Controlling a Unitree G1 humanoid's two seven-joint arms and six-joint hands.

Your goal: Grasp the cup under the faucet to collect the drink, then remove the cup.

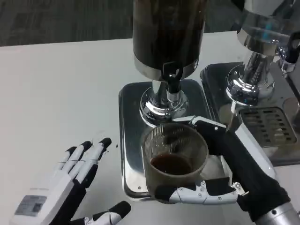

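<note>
Your right hand (pixel 213 180) is wrapped around the clear plastic cup (pixel 175 161): fingers curl along the cup's near side low down and more of the hand braces the far right side, so the cup is clamped between them. The cup is held upright above the steel drip tray (pixel 130 140), with its mouth just in front of and below the black faucet (pixel 171 77) of the dark drink dispenser (pixel 168 33). A shallow pool of dark drink (pixel 171 164) lies at the bottom; I see no stream falling from the faucet right now, though a thin one would be hard to make out.

The relation your next move turns on: the cup's long axis is vertical, and the faucet sits above and slightly beyond its rim. To remove the cup, I judge you should draw it toward you and to the right, keeping it level, so the rim clears the faucet and the drink stays in.

Your left hand (pixel 70 185) hovers over the white desk (pixel 56 93) well to the left of the tray, fingers spread and holding nothing. The right hand is plainly the one placed for this.
</note>
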